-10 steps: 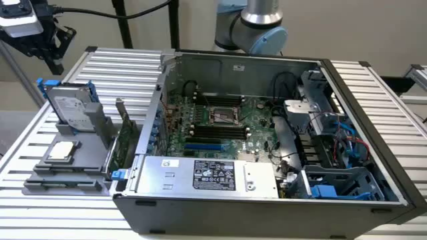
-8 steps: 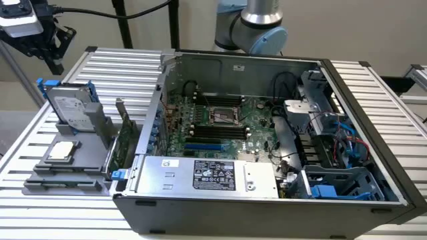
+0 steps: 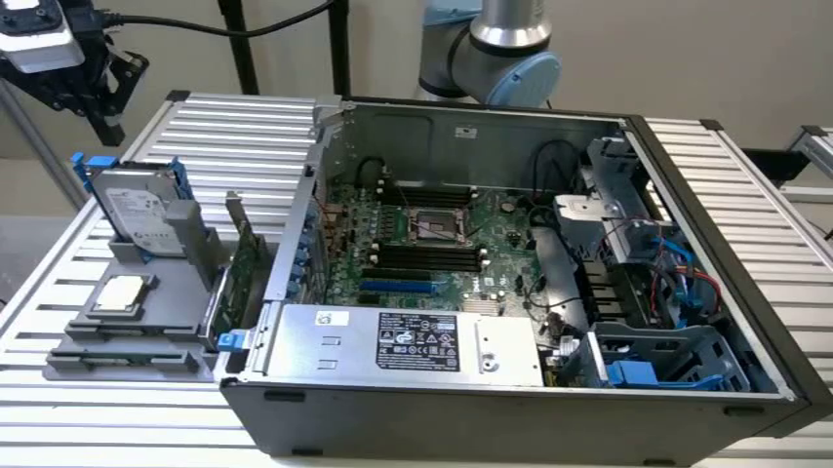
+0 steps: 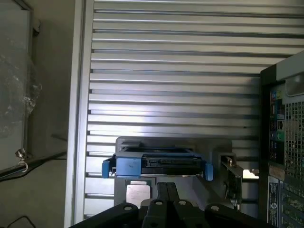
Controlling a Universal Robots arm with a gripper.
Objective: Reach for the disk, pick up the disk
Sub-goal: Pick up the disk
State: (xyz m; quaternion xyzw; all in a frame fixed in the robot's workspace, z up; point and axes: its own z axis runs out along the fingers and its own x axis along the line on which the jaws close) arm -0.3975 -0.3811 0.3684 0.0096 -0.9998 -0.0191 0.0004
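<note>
The disk [image 3: 135,208] stands on edge in a grey holder [image 3: 143,322] at the exterior view's left, a silver-grey drive with a white label inside a bright blue bracket. My gripper [image 3: 101,135] hangs above it and a little toward the exterior view's left, well clear of its top edge. In the wrist view the disk [image 4: 159,163] is seen edge-on from above, with blue tabs at both ends. My gripper [image 4: 166,186] points at it, fingers pressed together and holding nothing.
A square silver processor chip [image 3: 120,292] lies on the holder in front of the disk. A green card [image 3: 242,263] stands upright beside the open computer case [image 3: 729,185]. The power-supply box [image 3: 404,341] sits inside the case. Everything rests on a slatted aluminium table [image 3: 234,127].
</note>
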